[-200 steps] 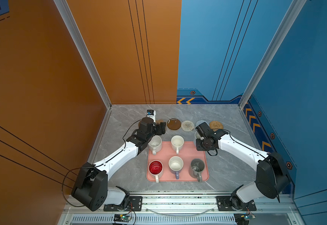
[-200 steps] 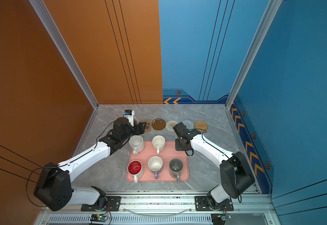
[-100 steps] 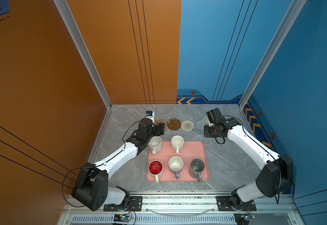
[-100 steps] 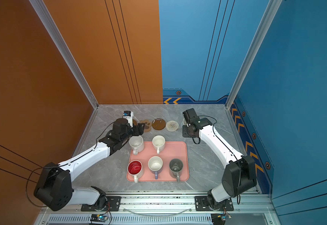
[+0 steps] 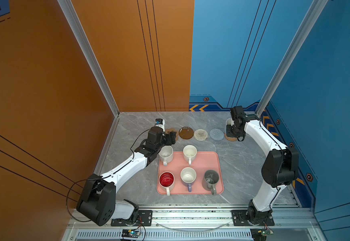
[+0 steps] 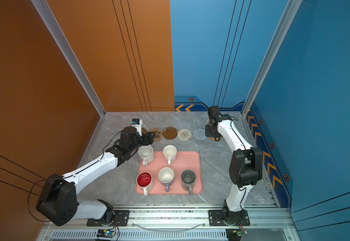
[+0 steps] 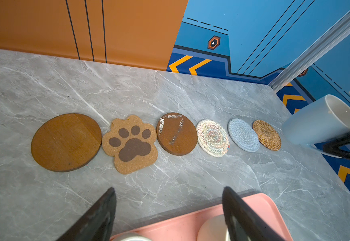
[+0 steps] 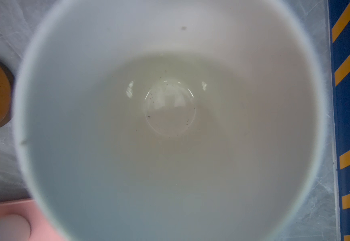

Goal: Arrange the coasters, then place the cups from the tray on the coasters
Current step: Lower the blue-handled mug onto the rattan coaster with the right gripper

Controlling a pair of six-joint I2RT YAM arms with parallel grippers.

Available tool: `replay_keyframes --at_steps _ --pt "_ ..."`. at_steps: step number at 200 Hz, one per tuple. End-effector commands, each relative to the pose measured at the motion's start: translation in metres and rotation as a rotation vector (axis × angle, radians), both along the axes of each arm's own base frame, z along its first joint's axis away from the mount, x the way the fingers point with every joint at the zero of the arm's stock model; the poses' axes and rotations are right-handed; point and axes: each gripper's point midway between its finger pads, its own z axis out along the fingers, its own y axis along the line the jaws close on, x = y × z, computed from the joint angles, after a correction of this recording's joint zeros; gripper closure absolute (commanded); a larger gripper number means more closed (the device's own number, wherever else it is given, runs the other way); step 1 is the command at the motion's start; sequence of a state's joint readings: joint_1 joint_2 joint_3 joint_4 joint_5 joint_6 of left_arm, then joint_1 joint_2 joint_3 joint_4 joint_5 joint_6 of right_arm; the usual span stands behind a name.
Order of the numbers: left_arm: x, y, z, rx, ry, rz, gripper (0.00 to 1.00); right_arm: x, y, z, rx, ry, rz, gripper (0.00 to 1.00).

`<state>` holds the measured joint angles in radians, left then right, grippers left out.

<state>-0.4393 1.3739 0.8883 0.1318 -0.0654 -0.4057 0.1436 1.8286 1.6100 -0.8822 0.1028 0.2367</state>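
Six coasters lie in a row at the back: brown disc [image 7: 65,141], paw print [image 7: 131,144], brown disc [image 5: 186,132], cream woven [image 5: 200,134], blue-grey [image 5: 216,134] and rattan [image 7: 267,134]. My right gripper [image 5: 233,130] is shut on the handle of the light blue cup [image 7: 320,121], which hangs tilted in the air beside the rattan coaster. The cup's inside [image 8: 169,125] fills the right wrist view and hides the jaws. My left gripper [image 5: 171,136] is open and empty between the tray's back edge and the paw coaster. The pink tray [image 5: 211,158] holds several cups.
On the tray stand two white cups [image 5: 166,154] [image 5: 190,151] at the back. In front are a red-inside cup [image 5: 166,179], a lavender cup [image 5: 188,175] and a grey cup [image 5: 211,179]. The blue wall and corner post [image 5: 261,108] stand close behind the right arm.
My right arm has lifted the light blue cup from the tray's back right corner and carried it back and right to the rattan coaster. The left arm has barely moved.
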Motion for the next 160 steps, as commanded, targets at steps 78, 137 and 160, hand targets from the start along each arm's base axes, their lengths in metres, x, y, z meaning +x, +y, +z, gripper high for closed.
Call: replay_keyframes --at_steps 78,137,160 --pt "0.001 0.003 0.002 -0.013 -0.006 0.002 0.19 0.045 -0.032 -0.014 -0.047 -0.005 -0.053 1.0" --pt "0.001 0.004 0.002 -0.011 -0.007 0.005 0.19 0.048 -0.035 -0.034 -0.043 0.035 -0.065 1.0" --pt "0.001 0.005 0.002 -0.013 -0.007 0.007 0.19 0.047 -0.038 -0.035 -0.04 0.038 -0.077 1.0"
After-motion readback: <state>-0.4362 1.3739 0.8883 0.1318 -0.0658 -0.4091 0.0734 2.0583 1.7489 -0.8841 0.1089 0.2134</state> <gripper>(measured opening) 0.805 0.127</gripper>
